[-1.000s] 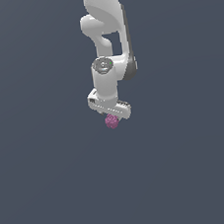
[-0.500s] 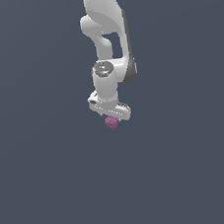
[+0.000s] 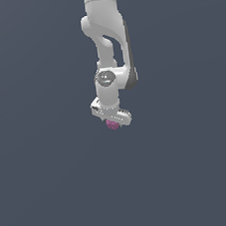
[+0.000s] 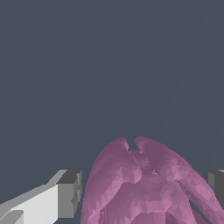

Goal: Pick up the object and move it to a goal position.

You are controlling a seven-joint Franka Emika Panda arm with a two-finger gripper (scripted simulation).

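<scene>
The object is a tiny pink-magenta bumpy lump lying just under the white arm's hand in the exterior view. My gripper is open around it, and only a small part of the lump shows below the hand. In the wrist view the lump fills the space between my two fingers, which stand open on both sides of it. The lump rests on the dark grey ground.
A flat dark grey surface spreads all around. The white arm comes down from the top of the exterior view. No goal marker shows.
The arm has lowered the gripper a little over the lump. There is no grip on the lump yet.
</scene>
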